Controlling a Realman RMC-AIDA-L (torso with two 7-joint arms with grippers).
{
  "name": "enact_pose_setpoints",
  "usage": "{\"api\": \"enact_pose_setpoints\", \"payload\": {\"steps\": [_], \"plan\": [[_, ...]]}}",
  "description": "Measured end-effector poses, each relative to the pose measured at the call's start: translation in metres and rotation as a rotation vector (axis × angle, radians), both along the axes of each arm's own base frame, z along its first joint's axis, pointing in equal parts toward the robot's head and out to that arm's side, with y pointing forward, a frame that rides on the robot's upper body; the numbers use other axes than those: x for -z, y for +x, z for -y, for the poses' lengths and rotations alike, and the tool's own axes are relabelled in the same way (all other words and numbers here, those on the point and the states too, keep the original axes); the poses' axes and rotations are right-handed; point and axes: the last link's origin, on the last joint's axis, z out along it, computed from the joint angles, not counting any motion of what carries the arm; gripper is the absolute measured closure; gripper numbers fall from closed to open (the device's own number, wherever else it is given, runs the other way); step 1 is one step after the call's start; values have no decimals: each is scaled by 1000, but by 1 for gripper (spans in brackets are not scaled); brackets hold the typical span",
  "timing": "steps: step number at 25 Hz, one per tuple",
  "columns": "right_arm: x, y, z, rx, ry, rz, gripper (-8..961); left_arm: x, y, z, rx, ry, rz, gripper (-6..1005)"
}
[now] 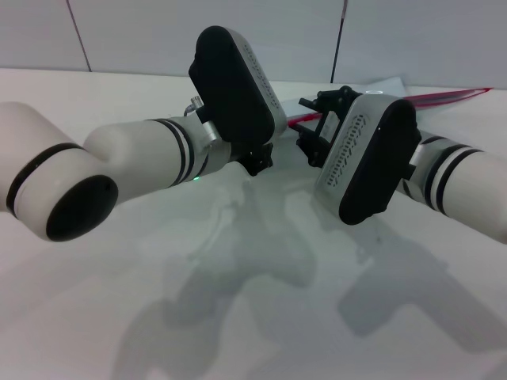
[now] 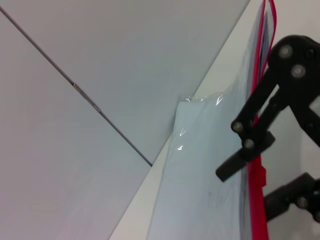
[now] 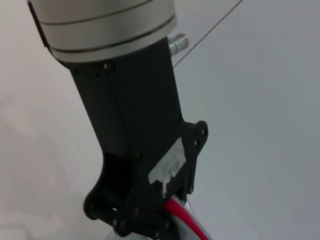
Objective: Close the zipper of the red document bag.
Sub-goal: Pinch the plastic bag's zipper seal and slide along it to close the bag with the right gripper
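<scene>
The red document bag is a pale blue-grey translucent pouch, one corner raised toward the back wall; the head view shows only a sliver of the bag behind my arms. The zipper is a bright red strip along its edge, seen running right as the zipper. My right gripper stands open with one finger on each side of the strip, near its left end. My left gripper is shut on the bag's edge, and the zipper emerges from its fingers. The left gripper sits just left of the right one.
A white table carries the arms' shadows in front. Close behind the bag rises a grey panelled wall with a dark seam. Both bulky black wrist housings crowd the middle and hide most of the bag.
</scene>
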Motion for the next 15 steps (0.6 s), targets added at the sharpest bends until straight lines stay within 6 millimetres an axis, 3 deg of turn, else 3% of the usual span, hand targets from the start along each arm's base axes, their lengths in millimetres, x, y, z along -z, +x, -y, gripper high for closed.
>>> {"api": "enact_pose_setpoints", "payload": {"steps": [9, 15], "plan": [[-2, 3, -3, 21, 9, -10, 656, 0, 1, 0, 3, 1, 1, 866], [0, 3, -1, 15, -1, -4, 729, 0, 0, -1, 2, 2, -2, 863]]}}
